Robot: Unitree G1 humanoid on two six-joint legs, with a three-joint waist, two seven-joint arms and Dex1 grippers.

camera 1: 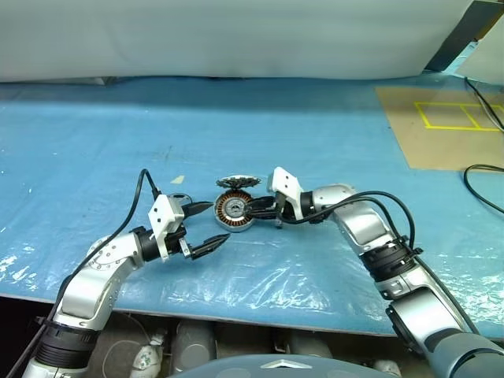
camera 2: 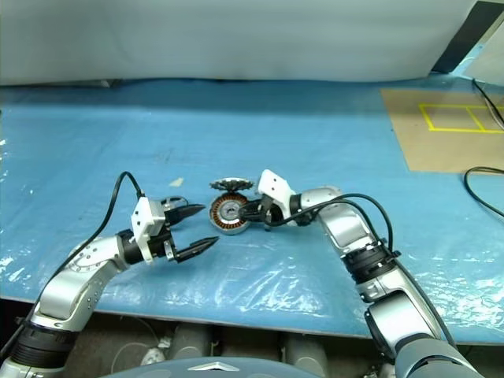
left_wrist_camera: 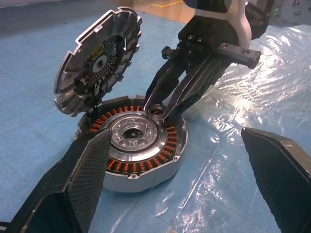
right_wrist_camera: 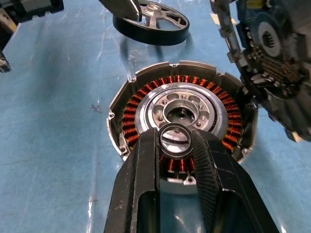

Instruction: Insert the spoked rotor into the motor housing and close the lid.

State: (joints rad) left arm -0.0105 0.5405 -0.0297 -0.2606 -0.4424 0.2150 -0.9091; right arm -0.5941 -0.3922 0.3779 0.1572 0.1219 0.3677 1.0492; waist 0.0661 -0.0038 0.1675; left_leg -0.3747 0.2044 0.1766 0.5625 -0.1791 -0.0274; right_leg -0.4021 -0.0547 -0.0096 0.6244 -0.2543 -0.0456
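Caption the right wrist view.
Right gripper holds a small ring above the open motor housing.

Bright, even light; plastic glare

Left pincer [camera 1: 206, 226] spread wide, right pincer [right_wrist_camera: 176, 145] pinched nearly closed

You've got a bench under a wrinkled blue plastic sheet [camera 1: 260, 126], a brown cardboard panel [camera 1: 441, 134] marked with yellow tape rectangles at its far right (black cable [camera 1: 482, 183] looping beside it), and a pale backdrop [camera 1: 236, 35] behind.
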